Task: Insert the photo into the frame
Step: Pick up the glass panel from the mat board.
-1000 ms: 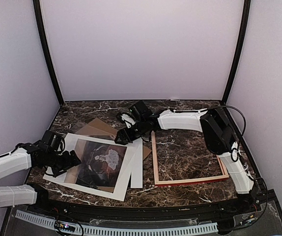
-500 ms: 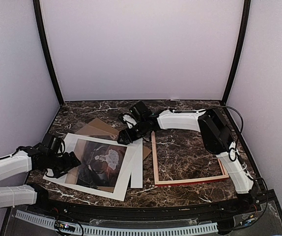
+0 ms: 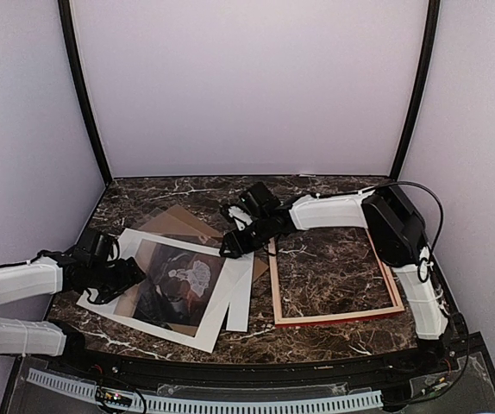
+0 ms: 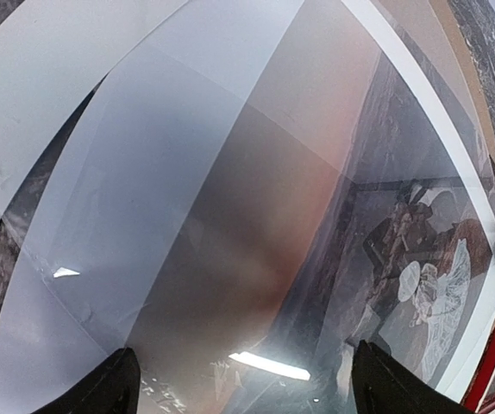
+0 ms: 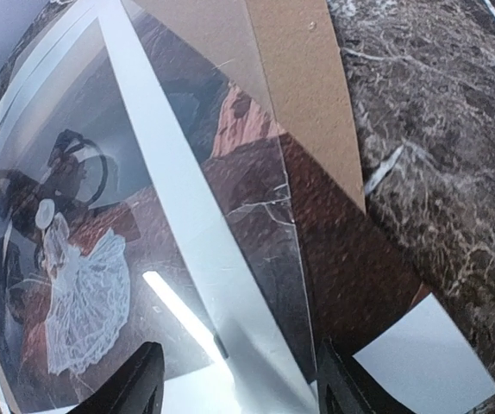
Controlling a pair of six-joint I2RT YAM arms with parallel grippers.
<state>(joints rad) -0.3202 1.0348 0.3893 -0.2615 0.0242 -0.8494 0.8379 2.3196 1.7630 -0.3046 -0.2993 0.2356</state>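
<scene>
heads up, the photo (image 3: 177, 280) just swung a bit on the table's (image 3: 144, 197) left half and is still beside the frame (image 3: 338, 316), not in it. your left gripper (image 3: 125, 278) sits wide open on its left margin. the right gripper (image 3: 230, 247) is at the far edge, and i can't tell if it's pinching.

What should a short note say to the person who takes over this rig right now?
Left gripper: open, low at the left side of the photo, holding nothing.
Right gripper: open, at the photo's far right corner, holding nothing.
Photo: face up on a white sheet and a brown board, left of the frame.
Frame: flat, with only the table showing inside it.
Done: nothing placed yet.
Left to do: grip the photo, carry it over and lay it in the frame.
</scene>
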